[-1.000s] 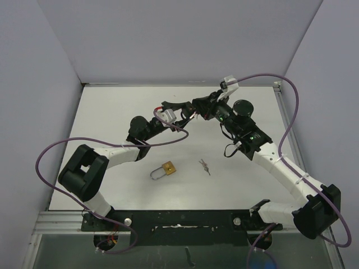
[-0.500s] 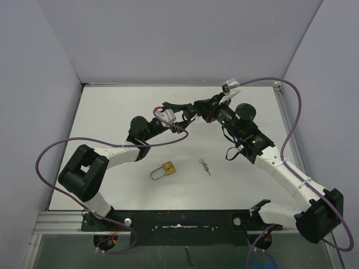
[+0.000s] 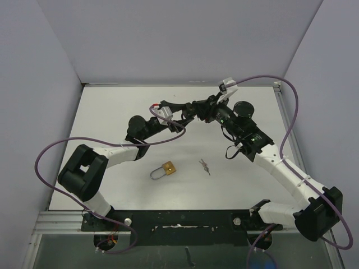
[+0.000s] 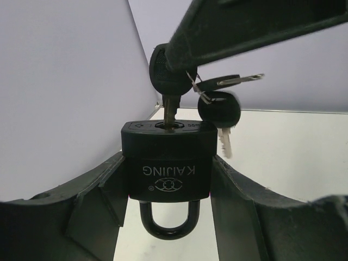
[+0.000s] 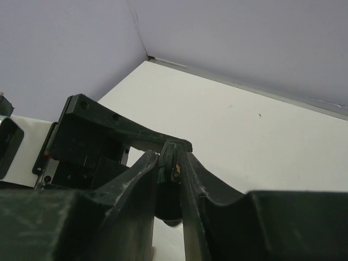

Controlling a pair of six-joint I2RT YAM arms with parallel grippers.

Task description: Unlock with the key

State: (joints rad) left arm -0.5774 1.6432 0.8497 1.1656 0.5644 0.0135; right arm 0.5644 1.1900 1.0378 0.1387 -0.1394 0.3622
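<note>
Left wrist view: left claw (image 4: pixel 166 182) clamped on black padlock (image 4: pixel 166 163), held above table (image 3: pixel 112 112); right claw (image 5: pixel 173 162) opening around key (image 4: pixel 171 110), blade in keyhole. Brass padlock (image 3: pixel 169 167) and spare keys (image 3: pixel 205 166) lie below.

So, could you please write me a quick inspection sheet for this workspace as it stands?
Surface: white table, bare apart from two loose items.
Job's things: black padlock held up off the table, key seated in its keyway, shackle looks closed; spare keys dangle from the ring.
Clutter: brass padlock and small keys lie apart on the table.
Grippers: left gripper clamps the black padlock; right gripper is letting go of the key's head.
Cables: purple cables loop off both arms, above the table.
Surroundings: plain walls; nothing else seen.
</note>
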